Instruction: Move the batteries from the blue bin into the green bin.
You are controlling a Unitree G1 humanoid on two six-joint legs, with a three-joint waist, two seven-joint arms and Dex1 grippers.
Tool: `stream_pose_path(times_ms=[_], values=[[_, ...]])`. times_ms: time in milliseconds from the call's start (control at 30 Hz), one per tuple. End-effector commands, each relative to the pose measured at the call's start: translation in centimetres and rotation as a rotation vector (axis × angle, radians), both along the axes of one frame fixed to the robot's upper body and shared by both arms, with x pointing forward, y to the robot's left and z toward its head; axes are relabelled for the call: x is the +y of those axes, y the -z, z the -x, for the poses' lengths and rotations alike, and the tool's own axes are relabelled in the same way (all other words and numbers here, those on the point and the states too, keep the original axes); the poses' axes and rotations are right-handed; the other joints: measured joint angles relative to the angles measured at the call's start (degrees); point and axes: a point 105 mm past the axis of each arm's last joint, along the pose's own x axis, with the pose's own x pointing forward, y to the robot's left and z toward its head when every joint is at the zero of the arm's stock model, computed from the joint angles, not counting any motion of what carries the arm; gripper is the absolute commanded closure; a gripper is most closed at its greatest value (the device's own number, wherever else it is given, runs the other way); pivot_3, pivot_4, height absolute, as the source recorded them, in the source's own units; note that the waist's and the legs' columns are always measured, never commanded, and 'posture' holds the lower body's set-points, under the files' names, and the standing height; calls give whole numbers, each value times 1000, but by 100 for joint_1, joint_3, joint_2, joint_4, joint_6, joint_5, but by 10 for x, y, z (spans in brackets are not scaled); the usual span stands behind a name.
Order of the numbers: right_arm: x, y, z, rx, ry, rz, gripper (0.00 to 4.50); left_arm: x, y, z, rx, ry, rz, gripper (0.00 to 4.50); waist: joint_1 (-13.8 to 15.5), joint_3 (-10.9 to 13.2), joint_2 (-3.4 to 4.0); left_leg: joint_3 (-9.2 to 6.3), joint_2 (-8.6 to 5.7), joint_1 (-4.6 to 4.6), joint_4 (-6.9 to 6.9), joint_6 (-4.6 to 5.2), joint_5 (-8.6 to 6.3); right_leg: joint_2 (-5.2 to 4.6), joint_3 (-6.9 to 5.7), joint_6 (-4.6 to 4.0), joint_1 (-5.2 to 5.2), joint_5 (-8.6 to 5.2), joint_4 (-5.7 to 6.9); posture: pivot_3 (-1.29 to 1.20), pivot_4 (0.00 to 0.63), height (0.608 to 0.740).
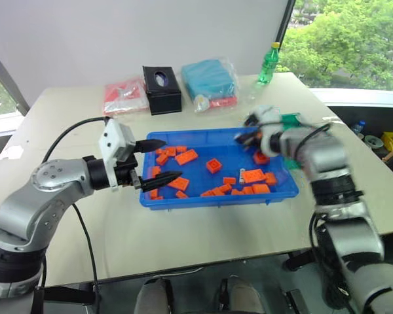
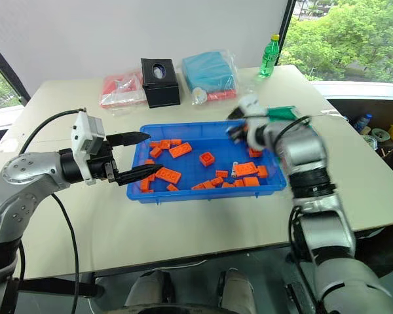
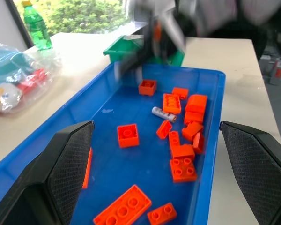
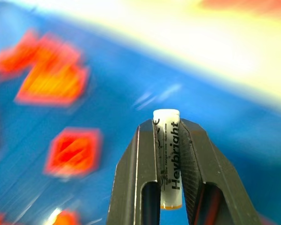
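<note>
Battery upright between right tool's clamped fingers

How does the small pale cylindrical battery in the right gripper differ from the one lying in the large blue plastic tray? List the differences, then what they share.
Held or free: the battery in the right gripper is clamped between the two black fingers; the battery in the blue tray lies loose.

Surroundings: the held one is lifted clear; the other rests on the blue tray floor among orange blocks.

Shared: both are small pale cylinders.
</note>
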Motion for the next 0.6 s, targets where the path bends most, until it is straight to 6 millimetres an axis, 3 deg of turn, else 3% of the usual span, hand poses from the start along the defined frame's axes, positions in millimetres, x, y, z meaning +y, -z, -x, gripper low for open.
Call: stream_pose_path(times_ms=[33, 100, 167, 300, 400, 500, 600], values=[[-51, -20, -1, -73, 173, 8, 4439, -5, -9, 0, -48, 26, 13, 0, 1, -5, -9, 1, 0, 4, 1, 0, 0, 2, 0, 0, 8, 0, -1, 0, 150, 608], [-71, -16, 1, -59, 236, 20, 4439, -7, -10, -1, -48, 36, 18, 0, -8, -6, -11, 2, -1, 7, 0, 0, 0, -2, -1, -2, 20, -2, -11, 0, 150, 608], [-76, -8, 3, -27, 244, 7, 4439, -9, -10, -2, -48, 47, 21, 0, -34, -10, -23, 1, 0, 7, 0, 1, 0, -5, 1, -5, 23, -5, -18, 0, 150, 608], [-72, 4, 3, -6, 217, -31, 2442, -14, -11, -3, -50, 73, 23, 0, -57, -9, -13, -2, 0, 14, 4, 2, 1, -8, 1, 3, 38, -1, -18, 0, 150, 608], [-76, -1, 1, -60, 207, 25, 823, -17, -13, -4, -49, 91, 28, 0, -65, -9, -13, -12, 0, 14, 17, 2, 2, -7, 1, 4, 27, -1, -15, 0, 150, 608], [-59, -16, 10, -109, 59, 39, 823, -21, -14, -2, -45, 118, 30, 0, -49, -7, -9, -16, 7, 18, 47, 2, 1, 1, 1, 4, 22, -1, -8, 0, 150, 608], [-28, -22, 25, -101, -117, 30, 823, -23, -14, 0, -41, 132, 26, 0, -38, -7, -10, -17, 8, 15, 65, 8, -3, 1, 2, 3, 1, -2, -8, 0, 150, 608]])
